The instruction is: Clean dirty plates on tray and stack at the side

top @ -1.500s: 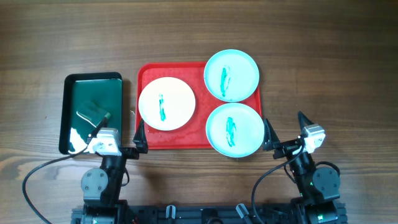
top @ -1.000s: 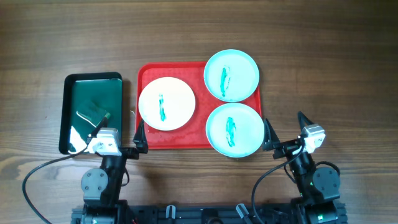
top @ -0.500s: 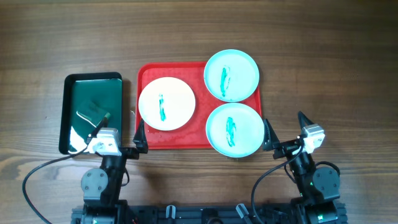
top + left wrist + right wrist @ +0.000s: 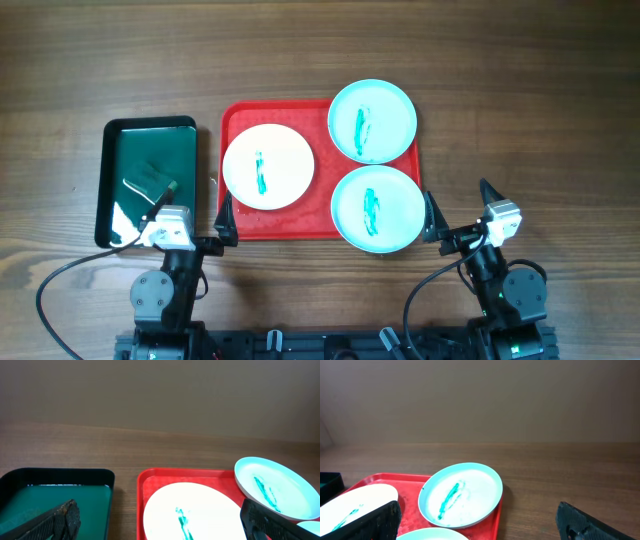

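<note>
The red tray (image 4: 236,118) holds three plates, each with a teal-green smear: a white plate (image 4: 282,150) at left, a pale aqua plate (image 4: 385,108) at the back right and a pale aqua plate (image 4: 392,195) at the front right. My left gripper (image 4: 190,222) is open and empty, just left of the tray's front left corner. My right gripper (image 4: 459,212) is open and empty, just right of the front aqua plate. The left wrist view shows the white plate (image 4: 210,505) and the back aqua plate (image 4: 285,480). The right wrist view shows the back aqua plate (image 4: 475,490) on the tray (image 4: 412,505).
A smaller dark green tray with a black rim (image 4: 150,180) lies left of the red tray and holds a flat green cleaning pad. It also shows in the left wrist view (image 4: 55,495). Wooden table (image 4: 520,100) extends all round.
</note>
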